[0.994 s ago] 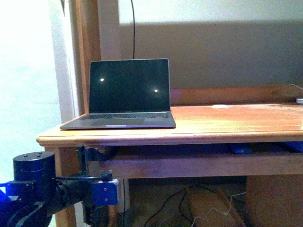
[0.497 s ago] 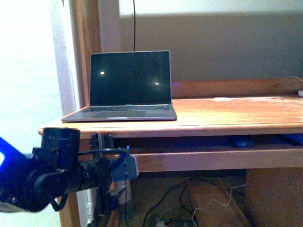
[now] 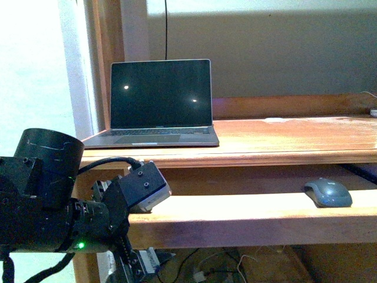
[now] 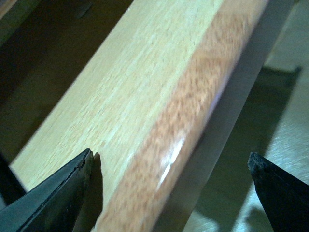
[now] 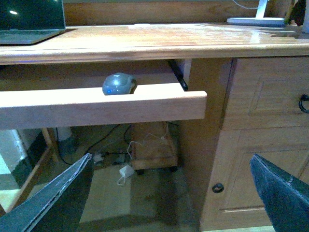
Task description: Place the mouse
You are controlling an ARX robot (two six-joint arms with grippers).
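The mouse, dark grey and domed, sits on the right part of the pulled-out wooden tray under the desk top. The right wrist view shows the mouse just behind the tray's front lip. My left arm is at the tray's left end. My left gripper is open, with its fingertips on either side of the tray's front edge and nothing gripped. My right gripper hangs open and empty, low in front of the desk, below and well short of the mouse.
An open laptop stands on the desk top at the left. A white lamp base sits at the far right. A cabinet door with a dark knob fills the desk's right side. Cables and a box lie on the floor underneath.
The tray has slid out from under the desk, bringing the mouse into the open. My left arm has risen and come closer to the camera at the tray's left end.
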